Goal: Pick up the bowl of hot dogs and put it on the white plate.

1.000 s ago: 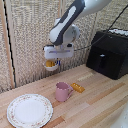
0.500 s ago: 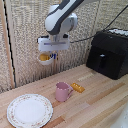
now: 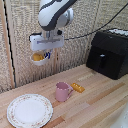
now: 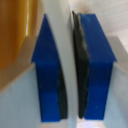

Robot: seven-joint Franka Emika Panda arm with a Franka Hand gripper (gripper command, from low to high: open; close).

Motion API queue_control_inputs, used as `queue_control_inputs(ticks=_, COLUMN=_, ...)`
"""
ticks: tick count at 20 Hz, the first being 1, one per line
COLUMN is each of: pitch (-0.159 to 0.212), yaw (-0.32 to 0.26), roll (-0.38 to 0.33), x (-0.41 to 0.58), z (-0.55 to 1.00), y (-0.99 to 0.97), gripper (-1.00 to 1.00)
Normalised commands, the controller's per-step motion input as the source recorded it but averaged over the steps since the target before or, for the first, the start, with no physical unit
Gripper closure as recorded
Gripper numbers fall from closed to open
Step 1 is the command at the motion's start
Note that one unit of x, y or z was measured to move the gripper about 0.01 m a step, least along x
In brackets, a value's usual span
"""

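The gripper (image 3: 44, 54) has risen leftward, fingers pinching the hot dog bowl (image 3: 39, 58) rim; the white plate (image 3: 29, 110) waits lower left.

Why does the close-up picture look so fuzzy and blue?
In the wrist view, the camera sits so near the blue fingers that they fill the picture and go soft and blurry, with the white bowl rim squeezed between them. The exterior view is a bit grainy but clearer: it shows the gripper holding the hot dog bowl up high, well behind the white plate.
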Motion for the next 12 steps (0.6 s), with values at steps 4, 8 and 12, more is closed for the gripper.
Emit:
queue_control_inputs(ticks=4, pitch=-0.001, yaw=0.105, roll=0.0, x=-0.446, z=-0.02, y=0.52, gripper=1.0)
queue_control_inputs(ticks=8, pitch=0.0, yaw=0.107, roll=0.0, x=-0.441, z=-0.08, y=0.52, gripper=1.0)
queue_control_inputs(ticks=12, pitch=0.015, yaw=0.108, roll=0.0, x=-0.36, z=-0.16, y=0.56, gripper=1.0)
